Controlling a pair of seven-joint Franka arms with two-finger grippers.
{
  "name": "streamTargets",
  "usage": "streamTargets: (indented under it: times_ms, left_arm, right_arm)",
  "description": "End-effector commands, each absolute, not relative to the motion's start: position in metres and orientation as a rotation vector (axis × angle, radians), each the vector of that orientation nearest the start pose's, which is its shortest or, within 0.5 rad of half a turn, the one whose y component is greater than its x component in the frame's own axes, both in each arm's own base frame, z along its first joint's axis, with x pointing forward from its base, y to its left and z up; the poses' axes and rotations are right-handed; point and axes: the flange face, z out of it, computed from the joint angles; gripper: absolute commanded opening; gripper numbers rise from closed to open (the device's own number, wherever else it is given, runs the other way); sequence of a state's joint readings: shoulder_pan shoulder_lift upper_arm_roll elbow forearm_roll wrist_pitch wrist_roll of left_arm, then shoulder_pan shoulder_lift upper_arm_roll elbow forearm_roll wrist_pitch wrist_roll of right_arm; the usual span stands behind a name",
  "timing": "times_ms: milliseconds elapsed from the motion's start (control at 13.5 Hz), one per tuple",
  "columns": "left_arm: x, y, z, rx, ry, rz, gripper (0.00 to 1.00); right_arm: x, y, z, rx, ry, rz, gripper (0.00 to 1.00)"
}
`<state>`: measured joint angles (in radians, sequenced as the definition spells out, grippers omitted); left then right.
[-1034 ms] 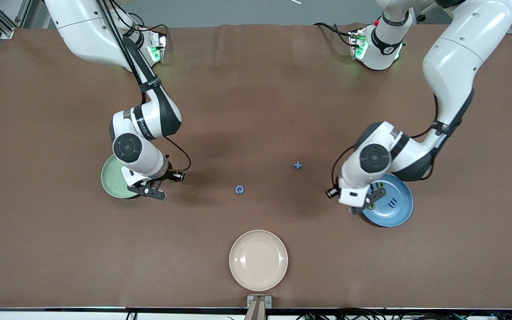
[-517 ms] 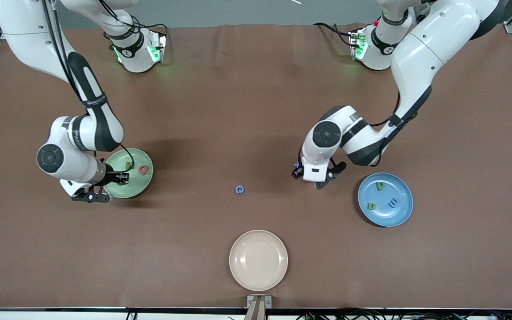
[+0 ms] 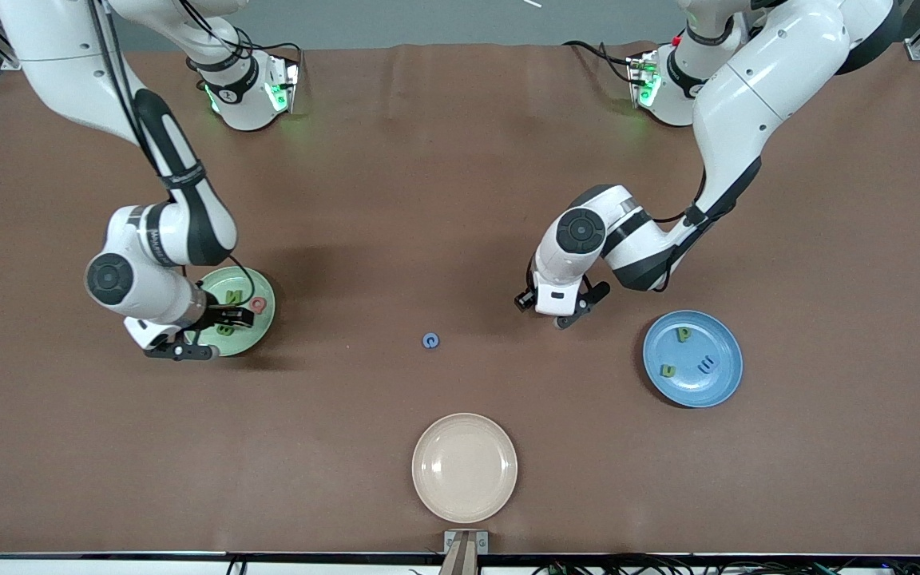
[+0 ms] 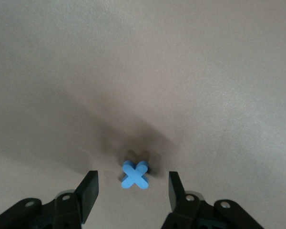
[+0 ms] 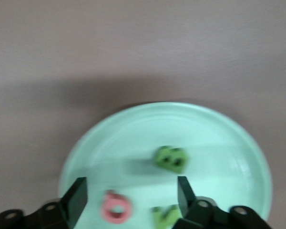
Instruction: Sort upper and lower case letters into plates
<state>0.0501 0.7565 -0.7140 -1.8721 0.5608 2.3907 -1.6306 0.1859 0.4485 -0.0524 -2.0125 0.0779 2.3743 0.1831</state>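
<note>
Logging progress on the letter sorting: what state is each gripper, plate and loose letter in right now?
Left gripper: open, straddling the blue X-shaped letter.
Blue X-shaped letter: flat on the table, not gripped.
Right gripper: open, empty, over the light green plate.
Light green plate: holds two green letters and a pink one.
Blue plate: holds three letters.
Cream-beige plate: empty.
Blue round letter: loose on the table.

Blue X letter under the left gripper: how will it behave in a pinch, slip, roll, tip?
The blue X letter lies flat, so it likely won't roll or tip. It looks chunky and stiff, probably light. With the left gripper open around it, pads may meet angled arms, so it could twist.
</note>
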Motion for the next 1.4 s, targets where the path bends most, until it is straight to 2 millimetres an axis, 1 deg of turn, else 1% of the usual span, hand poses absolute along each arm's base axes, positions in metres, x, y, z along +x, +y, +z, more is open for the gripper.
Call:
streamTargets:
  times_ms: [0, 74, 148, 222, 295, 369, 443, 517, 591, 665, 738, 812, 886, 960, 1034, 1108, 1182, 1329]
  left_arm:
    - [0.511, -0.366, 0.181, -3.016, -1.065, 0.112, 0.63]
    - [0.512, -0.366, 0.180, -3.024, -1.069, 0.112, 0.62]
    - [0.513, -0.364, 0.175, -3.022, -1.076, 0.115, 0.57]
    - [0.514, -0.363, 0.171, -3.018, -1.069, 0.106, 0.53]
    - [0.509, -0.368, 0.166, -3.018, -1.050, 0.113, 0.48]
    - [0.509, -0.369, 0.165, -3.018, -1.051, 0.115, 0.42]
    - [0.507, -0.368, 0.160, -3.014, -1.050, 0.131, 0.39]
    - [0.507, -0.368, 0.159, -3.012, -1.049, 0.134, 0.32]
    - [0.508, -0.368, 0.156, -3.012, -1.059, 0.143, 0.19]
    - [0.511, -0.369, 0.157, -3.015, -1.068, 0.140, 0.04]
    - [0.512, -0.369, 0.158, -3.016, -1.064, 0.137, 0.00]
    - [0.516, -0.367, 0.165, -3.021, -1.057, 0.115, 0.00]
    - [0.526, -0.364, 0.176, -3.019, -1.077, 0.083, 0.00]
    - [0.537, -0.357, 0.189, -3.011, -1.096, 0.047, 0.00]
    - [0.552, -0.353, 0.207, -3.006, -1.119, 0.000, 0.00]
    - [0.568, -0.349, 0.223, -2.987, -1.137, -0.041, 0.00]
    - [0.583, -0.342, 0.237, -2.966, -1.131, -0.096, 0.00]
    - [0.609, -0.316, 0.253, -2.960, -1.068, -0.171, 0.00]
  right_arm:
    - [0.587, 0.168, 0.251, -3.110, 0.343, 0.110, 1.00]
    - [0.588, 0.202, 0.248, -3.105, 0.401, 0.097, 1.00]
    - [0.592, 0.233, 0.249, -3.093, 0.462, 0.072, 1.00]
    - [0.595, 0.263, 0.244, -3.078, 0.524, 0.058, 1.00]
    - [0.600, 0.288, 0.240, -3.061, 0.588, 0.043, 1.00]
    - [0.602, 0.312, 0.232, -3.052, 0.643, 0.042, 1.00]
    - [0.605, 0.336, 0.230, -3.037, 0.683, 0.025, 1.00]
    - [0.606, 0.355, 0.224, -3.035, 0.697, 0.016, 1.00]
    - [0.606, 0.373, 0.218, -3.029, 0.708, 0.012, 1.00]
    - [0.609, 0.386, 0.216, -3.028, 0.726, 0.009, 1.00]
    - [0.612, 0.397, 0.214, -3.031, 0.740, 0.006, 1.00]
    - [0.616, 0.405, 0.209, -3.028, 0.748, 0.005, 1.00]
    - [0.612, 0.418, 0.204, -3.030, 0.751, -0.006, 1.00]
    - [0.611, 0.422, 0.201, -3.032, 0.750, -0.012, 1.00]
    - [0.610, 0.428, 0.196, -3.031, 0.746, -0.016, 1.00]
    - [0.612, 0.432, 0.195, -3.028, 0.744, -0.024, 1.00]
    - [0.609, 0.436, 0.190, -3.030, 0.751, -0.023, 0.99]
    - [0.605, 0.443, 0.188, -3.032, 0.742, -0.025, 0.94]
